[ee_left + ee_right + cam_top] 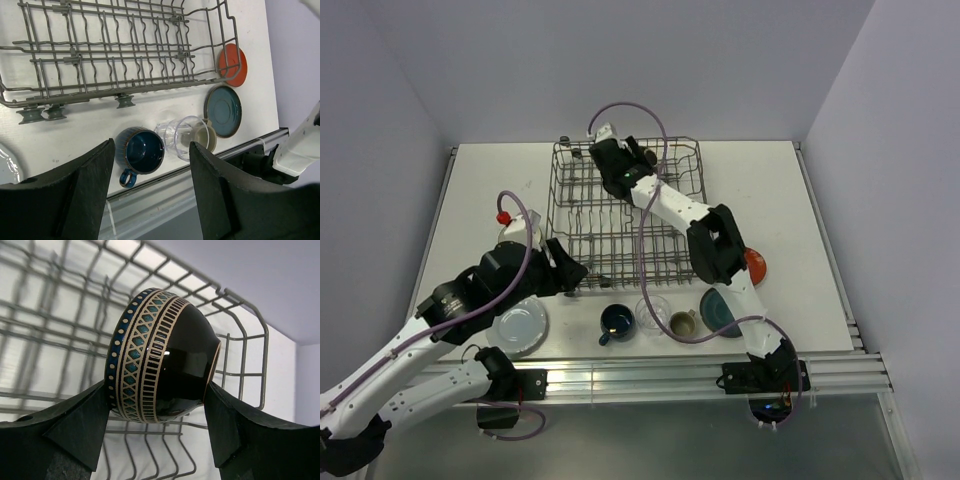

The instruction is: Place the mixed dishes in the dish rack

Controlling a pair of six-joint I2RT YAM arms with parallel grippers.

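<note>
Clearly, a glossy black ceramic bowl (165,355) banded with blue, teal and cream lattice is clamped sideways, rim to foot, between the matte jaws of the right gripper (156,395), over the far edge of the grey wire dish rack (125,90). The jaws of the left gripper (150,150) are held apart, empty, above a ribbed blue mug (143,151) and a clear glass (181,137) by the near edge of the white table (480,200).

There is one dish rack (580,220). Plates number three: one teal plate (718,312), one orange-red plate (756,266) and one pale plate (520,327). Drinking vessels also number three: one blue mug (617,321), one clear glass (653,312), one beige cup (683,323). There is one dark patterned bowl (160,355).
</note>
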